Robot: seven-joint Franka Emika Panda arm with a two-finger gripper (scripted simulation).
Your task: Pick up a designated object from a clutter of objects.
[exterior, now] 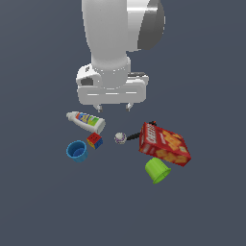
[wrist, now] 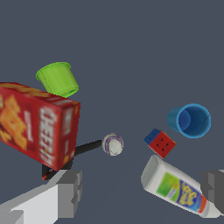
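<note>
The designated object is a small whitish-grey ball with a purple tinge [exterior: 120, 138] [wrist: 113, 144]. It lies on the grey floor in the middle of the clutter, between the puzzle cube [exterior: 94, 141] [wrist: 160, 143] and the red cracker box [exterior: 165, 144] [wrist: 37, 123]. A thin black stick [exterior: 133, 137] [wrist: 87, 147] runs from the ball toward the box. My gripper [exterior: 114, 106] [wrist: 142, 190] hangs above the clutter, open and holding nothing. It is well apart from the ball.
A white bottle with a colourful label [exterior: 86, 121] [wrist: 179, 187] lies beside the cube. A blue cup [exterior: 77, 151] [wrist: 190, 120] stands upright and a green cup [exterior: 157, 170] [wrist: 57, 78] lies tipped at the clutter's edges. The cracker box leans tilted.
</note>
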